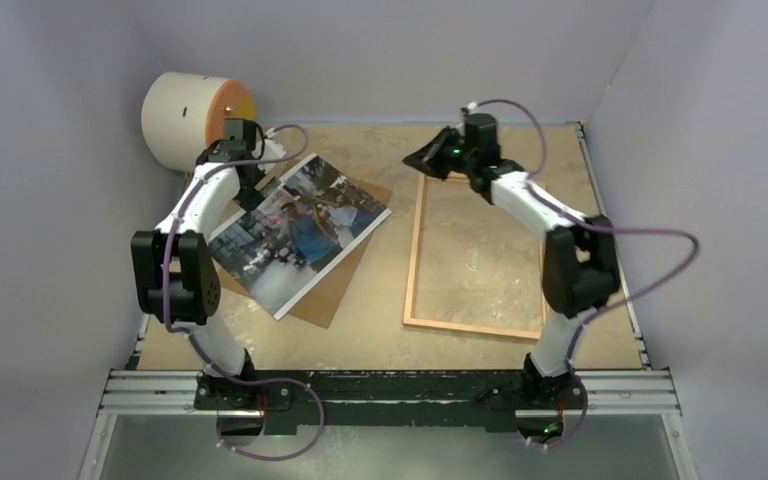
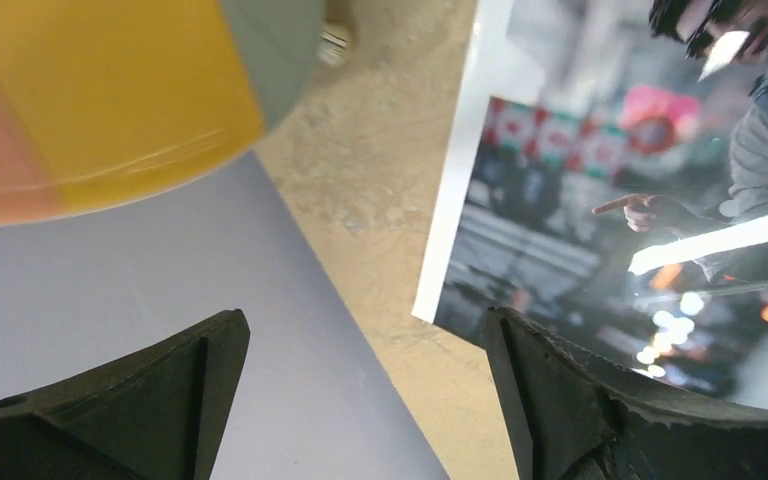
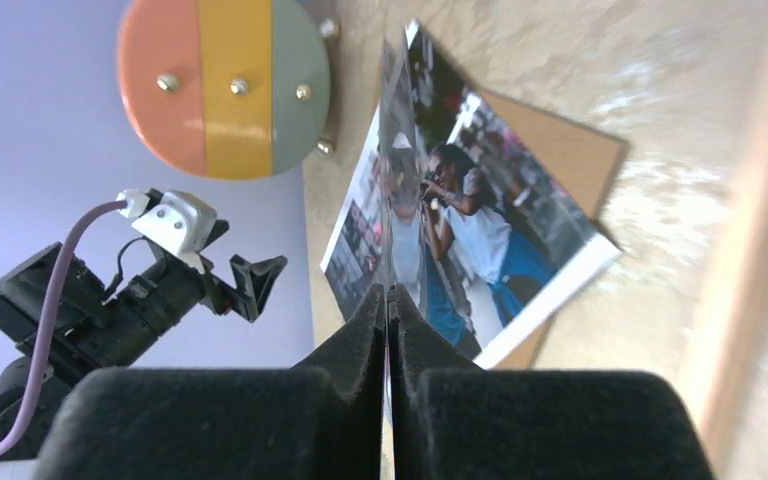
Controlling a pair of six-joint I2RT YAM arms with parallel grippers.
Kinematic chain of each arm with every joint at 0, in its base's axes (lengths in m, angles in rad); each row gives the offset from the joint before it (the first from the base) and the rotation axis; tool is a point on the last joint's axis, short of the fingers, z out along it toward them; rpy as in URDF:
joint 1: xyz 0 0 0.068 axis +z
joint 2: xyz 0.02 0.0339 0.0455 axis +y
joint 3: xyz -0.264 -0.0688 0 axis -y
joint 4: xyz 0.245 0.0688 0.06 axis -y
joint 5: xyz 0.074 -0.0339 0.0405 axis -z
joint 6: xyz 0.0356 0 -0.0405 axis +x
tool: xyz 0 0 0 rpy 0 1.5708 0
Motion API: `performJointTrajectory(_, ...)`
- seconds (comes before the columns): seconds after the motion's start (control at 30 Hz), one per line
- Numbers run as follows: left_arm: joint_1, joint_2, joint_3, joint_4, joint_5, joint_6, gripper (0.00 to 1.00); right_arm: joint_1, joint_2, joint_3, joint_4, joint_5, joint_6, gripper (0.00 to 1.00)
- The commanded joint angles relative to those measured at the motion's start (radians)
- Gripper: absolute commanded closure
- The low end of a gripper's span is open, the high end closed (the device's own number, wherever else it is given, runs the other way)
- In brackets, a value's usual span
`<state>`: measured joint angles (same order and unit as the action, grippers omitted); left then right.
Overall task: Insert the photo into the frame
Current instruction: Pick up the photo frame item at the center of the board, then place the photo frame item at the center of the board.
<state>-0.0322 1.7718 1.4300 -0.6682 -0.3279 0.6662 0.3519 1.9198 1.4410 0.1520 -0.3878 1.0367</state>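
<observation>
Left gripper hovers wide open over the photo's white-bordered corner, with bare tabletop between its fingers and the wall close alongside. Right gripper, pinched shut, sits by the frame's far corner.

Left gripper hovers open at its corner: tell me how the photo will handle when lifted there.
Thin and large, the photo probably flops and sags. Its glossy, glare-streaked face is likely slippery. Lying flat, its edge may resist pinching.
</observation>
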Motion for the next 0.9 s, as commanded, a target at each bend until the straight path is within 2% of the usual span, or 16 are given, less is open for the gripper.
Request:
performJointTrajectory(0.0,-0.051,-0.078,0.029,-0.102,0.032,-0.039,0.05,-0.149,-0.278,-0.156,-0.262,0.012,-0.144,1.0)
performJointTrajectory(0.13,-0.16,-0.088,-0.053,-0.074,-0.014,-0.061,0.05,-0.291,-0.452,-0.321,-0.4,0.109,-0.257,1.0)
performJointTrajectory(0.23,-0.243,-0.071,-0.059,-0.09,-0.005,-0.095,0.05,-0.407,-0.503,-0.379,-0.472,0.136,-0.345,1.0)
performJointTrajectory(0.3,-0.285,-0.054,-0.061,-0.088,-0.015,-0.107,0.05,-0.457,-0.488,-0.374,-0.498,0.124,-0.4,1.0)
performJointTrajectory(0.4,-0.337,-0.023,-0.055,-0.077,-0.035,-0.114,0.05,-0.464,-0.422,-0.329,-0.558,0.13,-0.451,1.0)
performJointTrajectory(0.53,-0.385,0.028,-0.026,-0.06,-0.075,-0.11,0.05,-0.464,-0.346,-0.299,-0.562,0.225,-0.437,1.0)
performJointTrajectory(0.6,-0.397,0.061,-0.006,-0.059,-0.083,-0.106,0.05,-0.464,-0.31,-0.278,-0.558,0.254,-0.42,0.79)
performJointTrajectory(0.7,-0.405,0.087,0.02,-0.057,-0.085,-0.098,0.05,-0.464,-0.254,-0.231,-0.57,0.291,-0.395,0.41)
performJointTrajectory(0.77,-0.405,0.097,0.028,-0.055,-0.083,-0.091,0.05,-0.464,-0.231,-0.199,-0.601,0.322,-0.389,0.27)
performJointTrajectory(0.87,-0.405,0.103,0.033,-0.044,-0.082,-0.076,0.05,-0.464,-0.269,-0.245,-0.608,0.348,-0.362,0.08)
